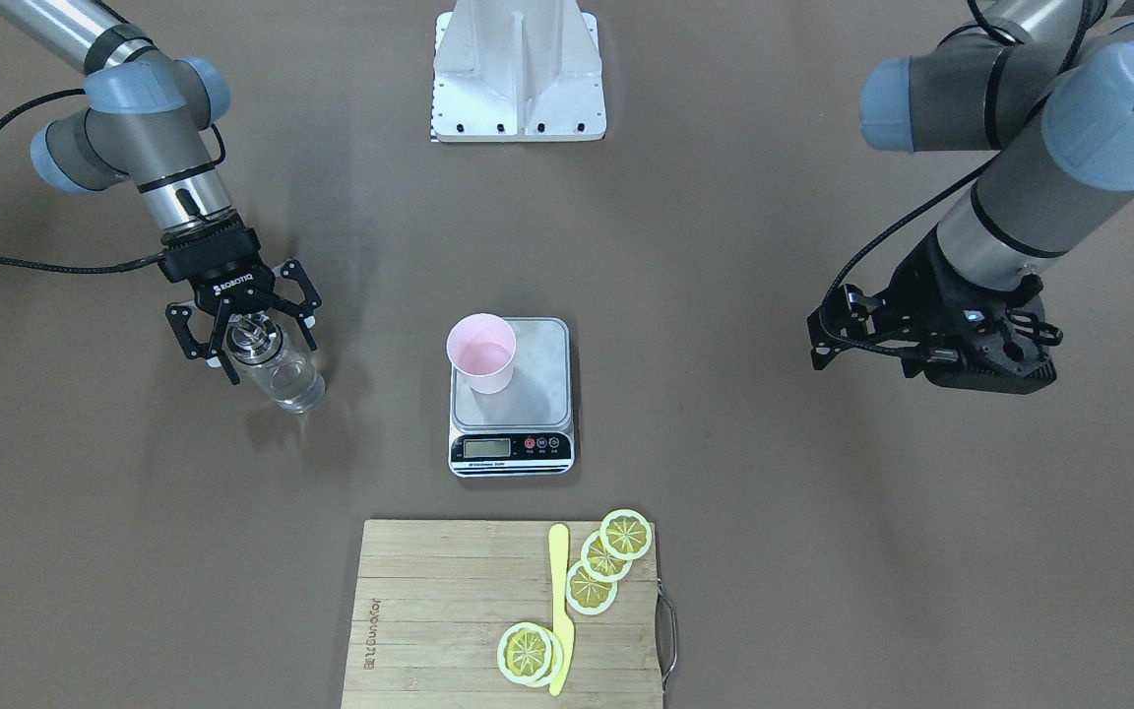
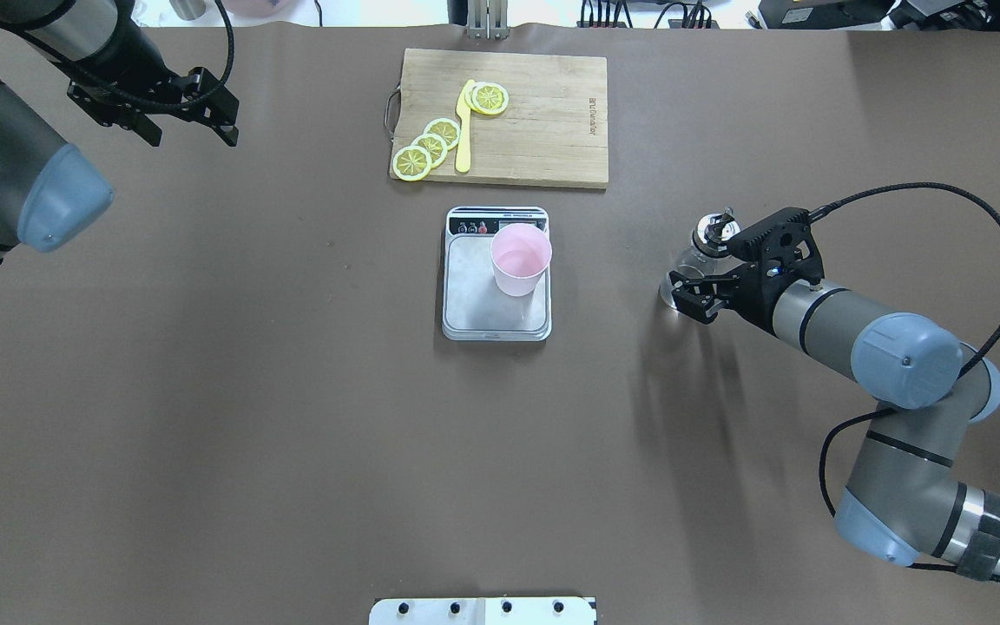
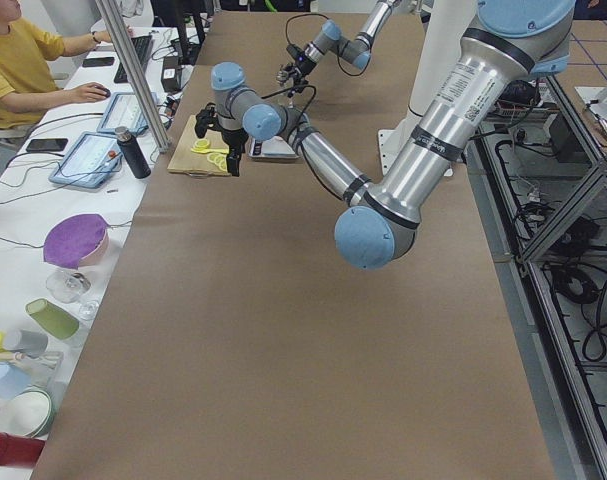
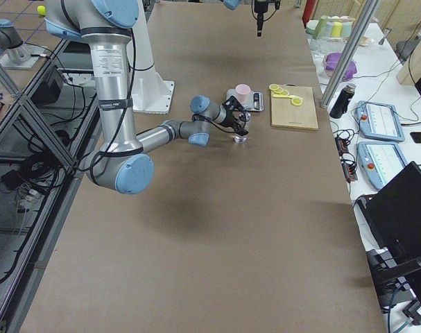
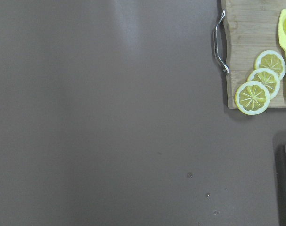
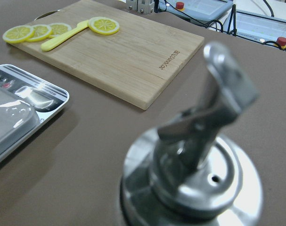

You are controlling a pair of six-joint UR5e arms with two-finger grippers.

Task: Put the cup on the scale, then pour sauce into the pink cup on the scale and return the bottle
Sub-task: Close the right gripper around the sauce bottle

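Right gripper (image 1: 267, 356): fingers (image 1: 195, 340) spread wide and released, one on each side of the bottle (image 1: 289, 382). The bottle stands upright on the table between them, its silver pourer cap (image 6: 194, 160) directly under the palm. Whether the pads touch the glass cannot be made out. Clear sauce (image 1: 299, 394) shows in the lower body.

Left gripper (image 2: 192, 117): fingers apart, holding nothing, raised above the table.

The cup (image 1: 481, 353) stands upright on the scale (image 1: 542, 379), on the side of the plate nearer the right gripper's fingers and well apart from both grippers. Liquid in cup: cannot tell.
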